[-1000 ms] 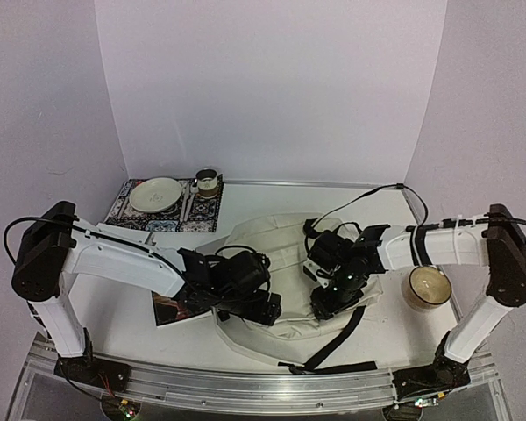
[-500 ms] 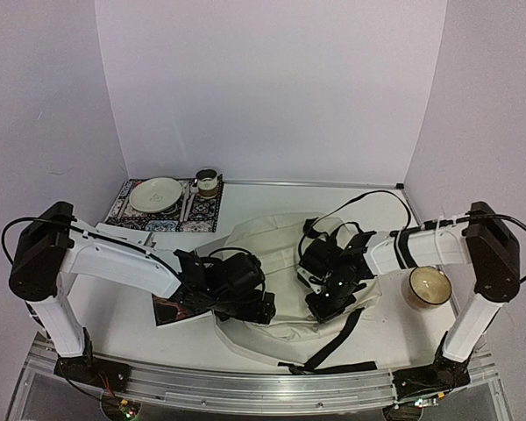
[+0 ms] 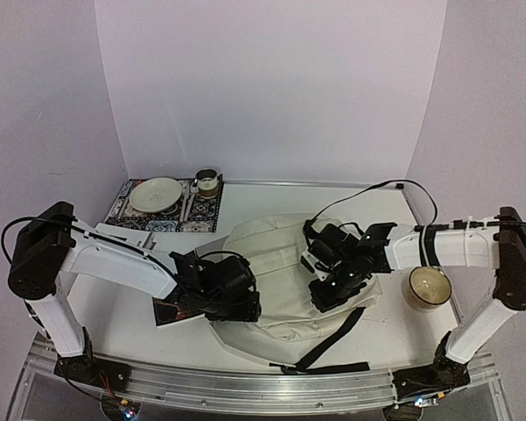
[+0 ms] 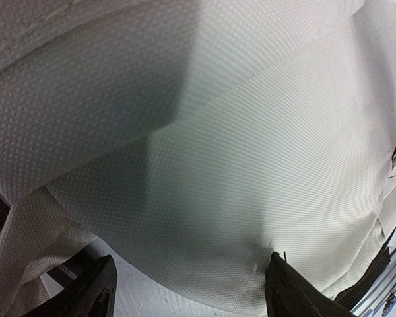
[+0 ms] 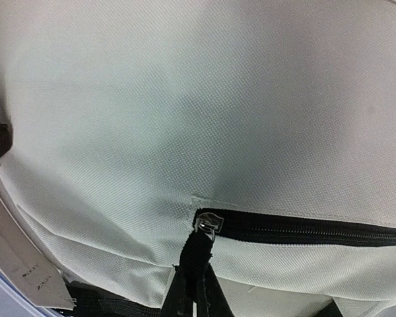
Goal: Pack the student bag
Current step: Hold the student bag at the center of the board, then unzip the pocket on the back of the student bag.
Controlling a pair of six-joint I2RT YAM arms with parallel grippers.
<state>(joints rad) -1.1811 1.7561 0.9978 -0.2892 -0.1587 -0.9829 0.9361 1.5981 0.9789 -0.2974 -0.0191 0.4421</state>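
Note:
The student bag (image 3: 276, 254), a cream fabric backpack, lies flat in the middle of the table. My right gripper (image 3: 331, 294) rests on its right side. In the right wrist view it (image 5: 198, 287) is shut on the black zipper pull (image 5: 199, 254), which hangs from the slider at the end of the black zipper (image 5: 303, 231). My left gripper (image 3: 238, 304) is at the bag's near left edge. In the left wrist view it (image 4: 191, 264) stands open, with cream fabric bulging between its fingers (image 4: 287, 287), and the right one touches the cloth.
A dark flat book (image 3: 171, 309) lies under my left arm, beside the bag. A round cream bowl (image 3: 428, 287) sits at the right. At the back left a patterned placemat (image 3: 123, 210) carries a plate (image 3: 156, 195) and a cup (image 3: 208, 181). A black strap (image 3: 329, 344) trails toward the near edge.
My right gripper has shut on the zipper pull and shifted slightly right. My left gripper has slid a little left along the bag's edge, its jaws narrowing somewhat.

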